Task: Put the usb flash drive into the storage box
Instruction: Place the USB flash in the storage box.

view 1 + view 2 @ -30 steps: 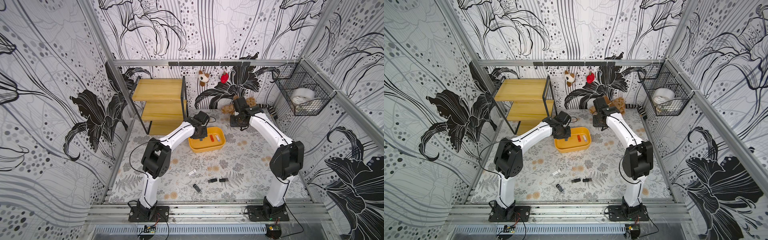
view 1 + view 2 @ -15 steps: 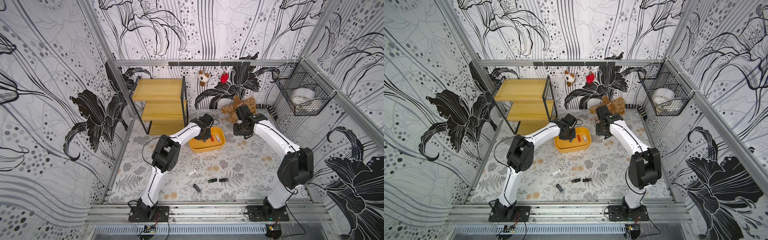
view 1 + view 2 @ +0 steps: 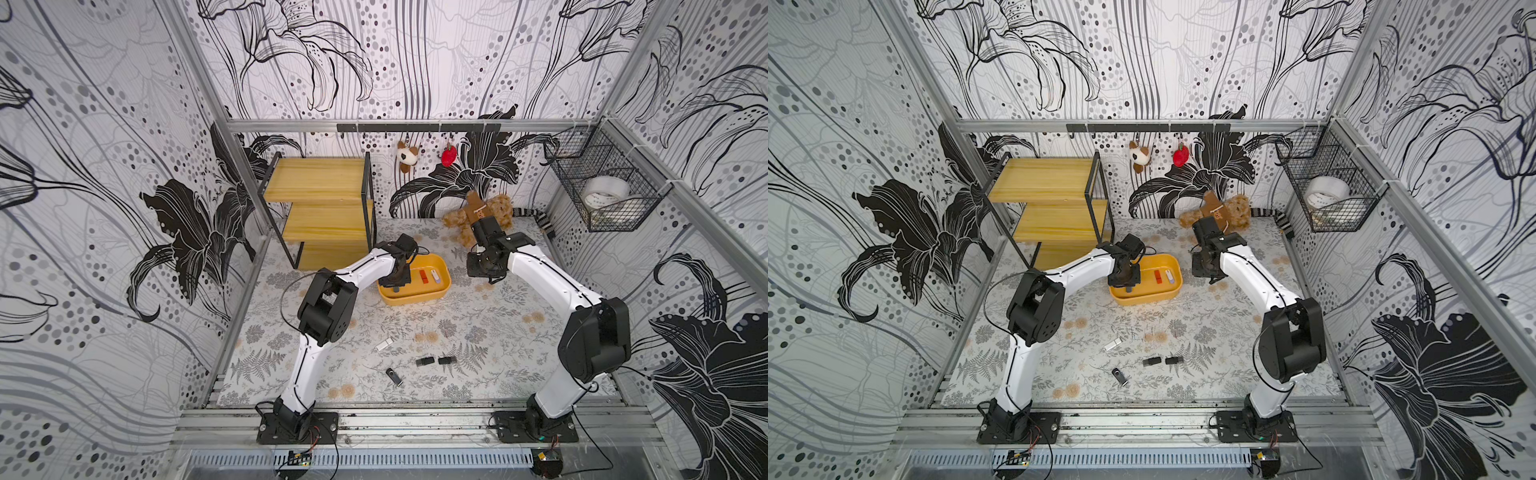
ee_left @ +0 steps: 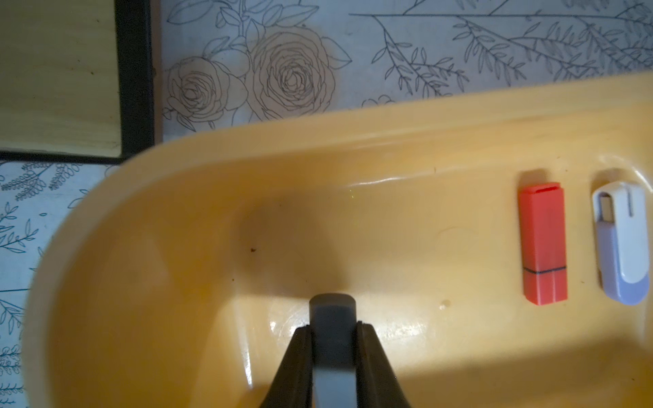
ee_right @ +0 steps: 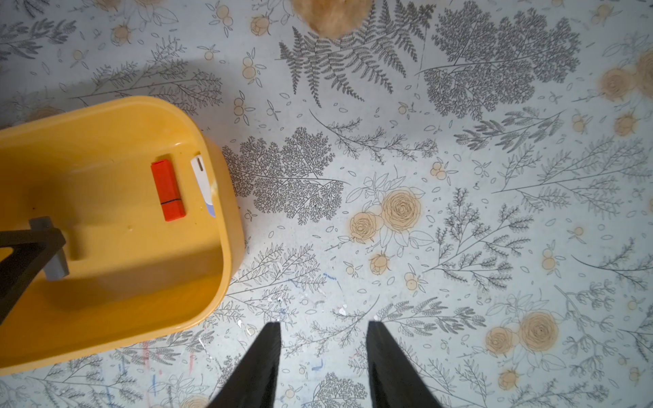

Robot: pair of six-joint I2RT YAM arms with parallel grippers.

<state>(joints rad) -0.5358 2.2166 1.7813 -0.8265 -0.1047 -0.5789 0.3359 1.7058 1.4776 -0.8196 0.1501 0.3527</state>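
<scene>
On the bench [image 3: 478, 328], the yellow storage box [image 3: 415, 297] sits just toward 12 o'clock of centre. The left gripper [image 4: 334, 326], narrowly closed on the grey usb flash drive [image 4: 332, 311], hangs over the box's 9 o'clock end. The right gripper [image 5: 324, 323] is half open and empty. Let go from this height, the drive should just drop onto the box floor. A second ago the left gripper was higher up.

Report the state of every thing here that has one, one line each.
left gripper, shut on the grey flash drive, over the storage box.
grey flash drive, clamped between the fingers, not yet released.
storage box, open-topped, upright on the mat, two drives inside.
red drive, capped, lying flat in the box.
white-lilac drive, lying flat beside the red one.
right gripper, open, empty, over the mat.
</scene>
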